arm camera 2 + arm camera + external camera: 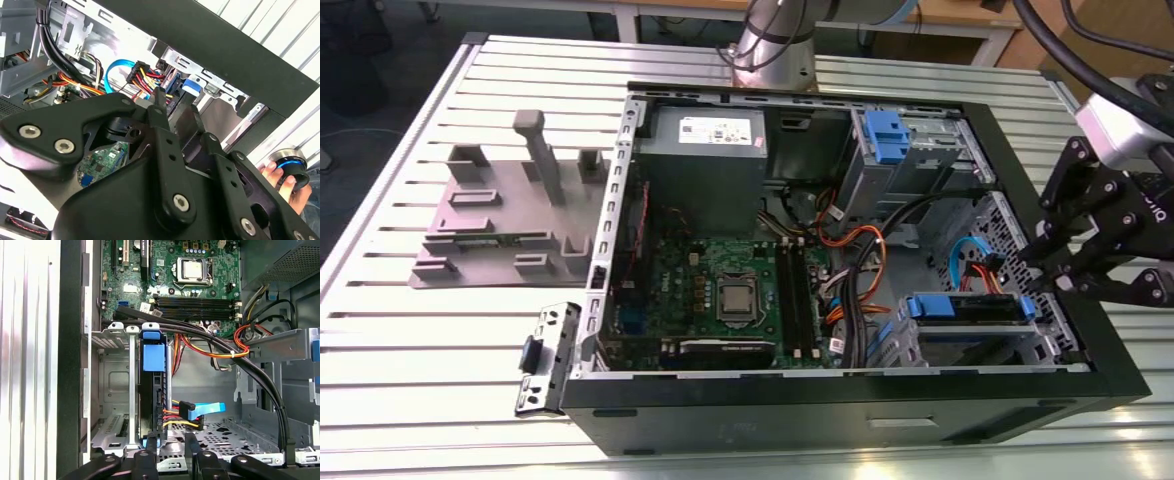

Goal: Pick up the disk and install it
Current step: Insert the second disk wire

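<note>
Slatted metal table (400, 330) carries open computer case (854, 415), grey stand (500, 215) beside it at exterior view's left. I see disk (152, 390) seated upright in drive cage, blue bracket on top. Gripper (1067, 275) hovers just above; grip state I cannot tell. "DELL" readable on the motherboard.

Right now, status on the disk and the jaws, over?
Gripper at the case's edge on the exterior view's right, jaws state unclear. Disk seated on edge in the drive cage, blue bracket showing. Loose cable connector beside it.
</note>
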